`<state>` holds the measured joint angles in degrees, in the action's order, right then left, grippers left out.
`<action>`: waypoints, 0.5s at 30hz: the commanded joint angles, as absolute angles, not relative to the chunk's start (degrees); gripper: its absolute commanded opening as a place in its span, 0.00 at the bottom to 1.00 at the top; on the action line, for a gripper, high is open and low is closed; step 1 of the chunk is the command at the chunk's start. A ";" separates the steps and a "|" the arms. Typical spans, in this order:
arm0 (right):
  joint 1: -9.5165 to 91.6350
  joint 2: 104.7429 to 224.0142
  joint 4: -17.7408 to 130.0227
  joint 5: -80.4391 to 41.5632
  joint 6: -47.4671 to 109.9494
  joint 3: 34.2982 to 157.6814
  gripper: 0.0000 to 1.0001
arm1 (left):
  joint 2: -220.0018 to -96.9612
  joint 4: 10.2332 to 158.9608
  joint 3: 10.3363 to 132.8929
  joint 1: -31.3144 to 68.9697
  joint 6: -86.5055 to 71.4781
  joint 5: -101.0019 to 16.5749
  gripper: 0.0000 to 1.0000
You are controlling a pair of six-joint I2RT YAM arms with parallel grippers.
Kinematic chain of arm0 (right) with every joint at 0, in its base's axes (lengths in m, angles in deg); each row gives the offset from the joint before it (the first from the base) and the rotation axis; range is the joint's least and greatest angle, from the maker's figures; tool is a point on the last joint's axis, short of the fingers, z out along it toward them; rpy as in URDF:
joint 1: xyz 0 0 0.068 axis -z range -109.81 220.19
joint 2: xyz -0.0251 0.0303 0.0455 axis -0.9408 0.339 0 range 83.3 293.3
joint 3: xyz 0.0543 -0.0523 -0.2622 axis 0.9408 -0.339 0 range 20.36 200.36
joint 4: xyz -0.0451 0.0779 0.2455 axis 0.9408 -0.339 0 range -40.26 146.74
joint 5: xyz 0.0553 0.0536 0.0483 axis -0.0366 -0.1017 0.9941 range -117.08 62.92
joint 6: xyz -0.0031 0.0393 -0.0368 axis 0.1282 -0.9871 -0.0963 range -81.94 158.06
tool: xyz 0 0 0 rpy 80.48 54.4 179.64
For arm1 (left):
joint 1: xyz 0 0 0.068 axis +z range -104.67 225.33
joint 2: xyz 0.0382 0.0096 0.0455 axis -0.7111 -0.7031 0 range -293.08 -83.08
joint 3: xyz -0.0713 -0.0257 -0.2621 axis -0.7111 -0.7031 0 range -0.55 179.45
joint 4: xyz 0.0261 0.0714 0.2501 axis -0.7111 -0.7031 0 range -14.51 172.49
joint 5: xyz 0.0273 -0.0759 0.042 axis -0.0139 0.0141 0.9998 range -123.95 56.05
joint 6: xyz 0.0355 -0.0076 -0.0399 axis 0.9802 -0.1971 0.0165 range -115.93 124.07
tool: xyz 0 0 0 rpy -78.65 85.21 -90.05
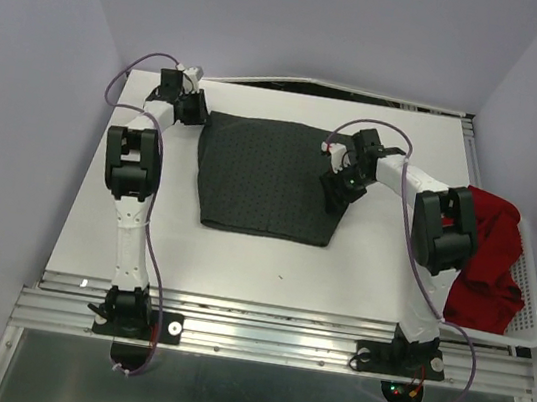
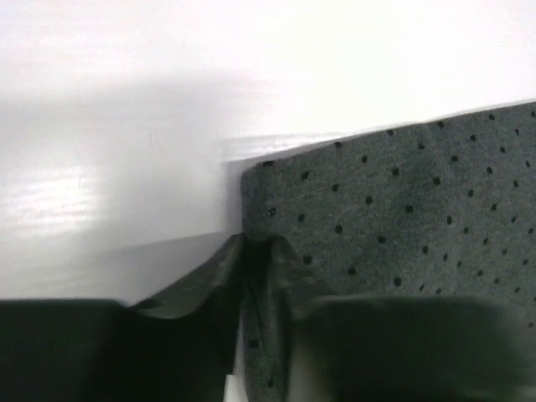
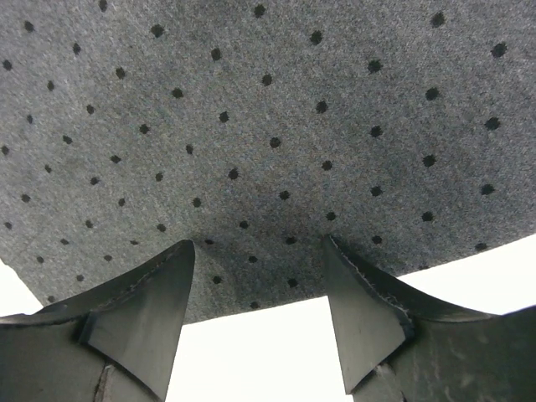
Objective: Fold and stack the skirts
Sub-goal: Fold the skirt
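Both skirts are unfolded: the grey skirt (image 1: 270, 176) lies flat on the desk (image 1: 240, 257), and the red skirt (image 1: 487, 264) sits bunched in the basket (image 1: 534, 301). At the grey skirt's far-left corner the left pincer (image 2: 244, 251) pinches the cloth; the right pincer (image 3: 258, 243) stands open at its right edge.

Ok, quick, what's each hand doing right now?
Left hand: closed on the edge of the grey skirt.
Right hand: open over the same skirt, holding nothing.

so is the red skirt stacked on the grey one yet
No, the red skirt lies bunched in the white basket, apart from the flat grey skirt.
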<state>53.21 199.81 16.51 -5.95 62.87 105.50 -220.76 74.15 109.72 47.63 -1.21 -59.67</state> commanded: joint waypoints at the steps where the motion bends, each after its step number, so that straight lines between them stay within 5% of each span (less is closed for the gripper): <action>1: 53.05 203.26 12.89 -10.99 63.28 106.04 0.68 | -222.38 75.20 116.60 45.95 -0.78 -62.96 0.13; 3: 53.05 204.23 11.30 -11.78 63.37 107.27 0.67 | -220.37 74.76 115.04 45.59 2.12 -62.26 0.00; 15: 53.05 205.46 7.61 -10.12 62.23 109.13 0.65 | -188.99 89.69 79.19 22.24 29.00 -40.83 0.00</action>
